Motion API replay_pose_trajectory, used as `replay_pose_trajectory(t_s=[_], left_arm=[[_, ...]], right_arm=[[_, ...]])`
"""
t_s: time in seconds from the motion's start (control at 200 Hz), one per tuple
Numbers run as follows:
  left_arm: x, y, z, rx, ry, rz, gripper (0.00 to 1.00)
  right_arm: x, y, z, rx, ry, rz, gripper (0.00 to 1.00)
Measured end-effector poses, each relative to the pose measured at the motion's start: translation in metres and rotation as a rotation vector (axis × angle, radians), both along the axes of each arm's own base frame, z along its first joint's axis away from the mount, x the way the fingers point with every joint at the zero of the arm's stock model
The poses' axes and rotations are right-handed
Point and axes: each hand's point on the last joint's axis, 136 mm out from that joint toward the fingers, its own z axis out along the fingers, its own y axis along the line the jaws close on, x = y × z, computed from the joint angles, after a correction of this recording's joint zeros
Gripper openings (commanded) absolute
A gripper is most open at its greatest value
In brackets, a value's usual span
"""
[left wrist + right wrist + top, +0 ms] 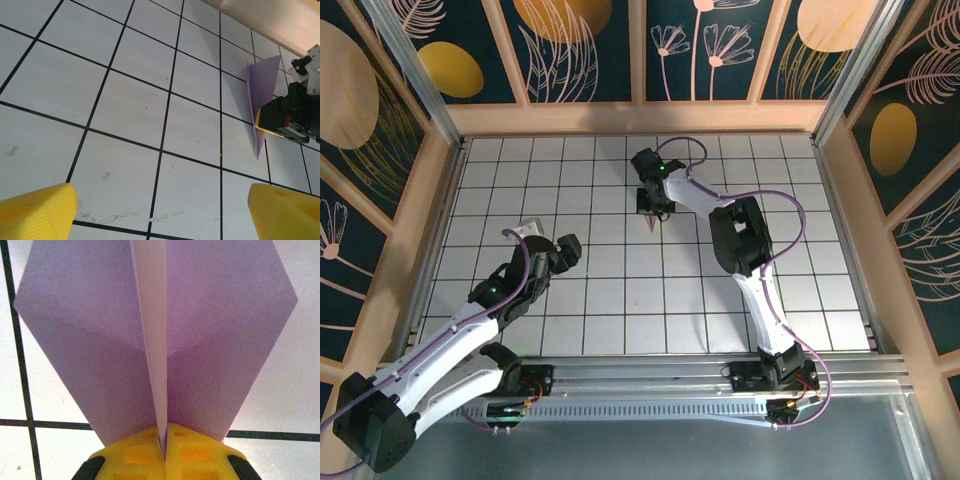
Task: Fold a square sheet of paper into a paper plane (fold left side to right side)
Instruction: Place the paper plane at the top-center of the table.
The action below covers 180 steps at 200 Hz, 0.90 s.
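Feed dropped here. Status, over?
Right gripper shut on plane, at its centre ridge. Left gripper open, holding nothing. Nothing blocking.

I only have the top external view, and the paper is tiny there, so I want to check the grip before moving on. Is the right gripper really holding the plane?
Observer: Yes. In the right wrist view the right gripper is shut on the paper plane, pinching its centre ridge.
Operator: Are the wings even?
Observer: Roughly; they spread to matching widths on either side of the ridge.
Operator: Is the left gripper carrying anything?
Observer: No. In the left wrist view it stands open, with bare table between its fingers.
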Motion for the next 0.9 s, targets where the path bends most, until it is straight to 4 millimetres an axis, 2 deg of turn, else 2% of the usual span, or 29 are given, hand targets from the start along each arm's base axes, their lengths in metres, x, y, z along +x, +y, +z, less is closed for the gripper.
replay_pose_trajectory(t_s=[0.265,0.761,0.901], left_arm=[[-0.0001,-0.0004,0.0,-0.002,0.001,-0.002,0.88],[-0.0002,-0.0004,0.0001,-0.002,0.0,-0.002,0.89],[-0.0009,0.0007,-0.0011,0.004,0.005,0.001,0.89]], right_arm=[[-0.0004,0.0004,-0.0036,0.003,0.0,0.002,0.11],[0.0007,0.0012,-0.005,0.007,-0.008,0.002,0.31],[0.0012,0.0015,-0.0039,0.013,-0.016,0.002,0.33]])
